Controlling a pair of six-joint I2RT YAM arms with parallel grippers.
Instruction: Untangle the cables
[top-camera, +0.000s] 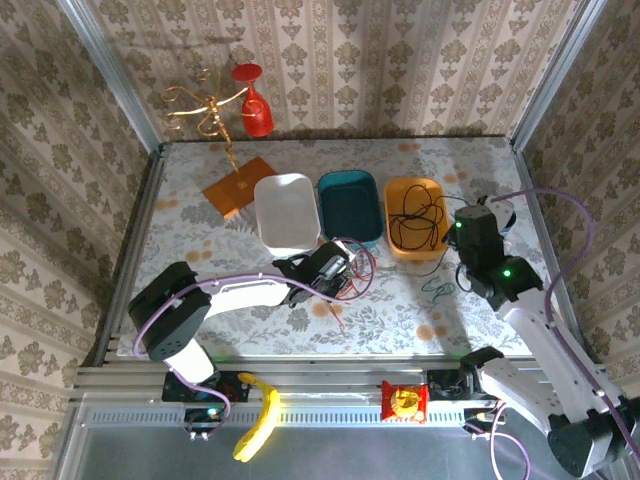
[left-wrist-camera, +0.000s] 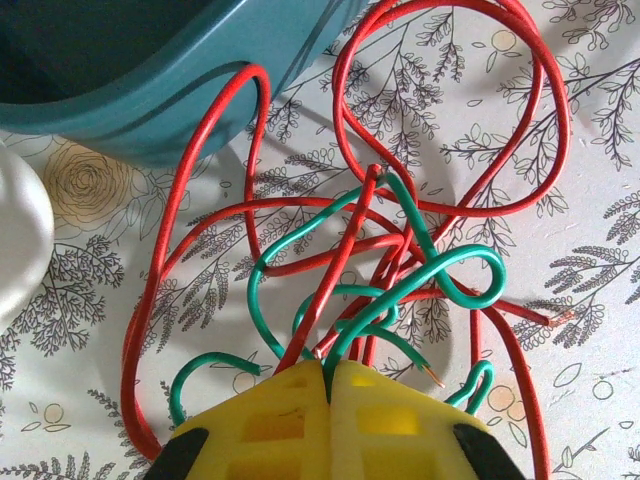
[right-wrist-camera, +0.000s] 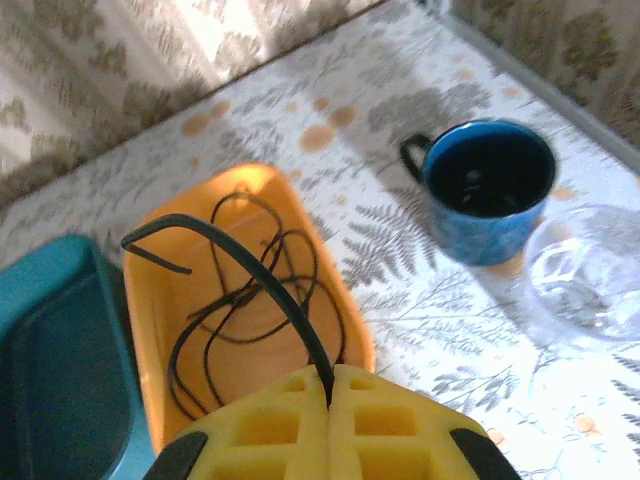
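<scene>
A red cable (left-wrist-camera: 190, 190) and a green cable (left-wrist-camera: 440, 262) lie knotted together in loops on the patterned table, beside the teal tray (left-wrist-camera: 150, 100). My left gripper (left-wrist-camera: 328, 375) is shut on the green cable, which runs into the seam between its yellow fingers. From above, the left gripper (top-camera: 335, 268) sits at the tangle (top-camera: 360, 262) in front of the teal tray. My right gripper (right-wrist-camera: 330, 385) is shut on a black cable (right-wrist-camera: 250, 265) that arches over the orange tray (right-wrist-camera: 140, 300). More black cable (right-wrist-camera: 250, 325) lies coiled in that tray. A small green strand (top-camera: 437, 288) lies on the table.
A white tray (top-camera: 287, 210), the teal tray (top-camera: 350, 205) and the orange tray (top-camera: 415, 215) stand in a row mid-table. A blue mug (right-wrist-camera: 485, 190) and a clear glass (right-wrist-camera: 585, 275) stand right of the orange tray. An orange card (top-camera: 238, 187) lies back left.
</scene>
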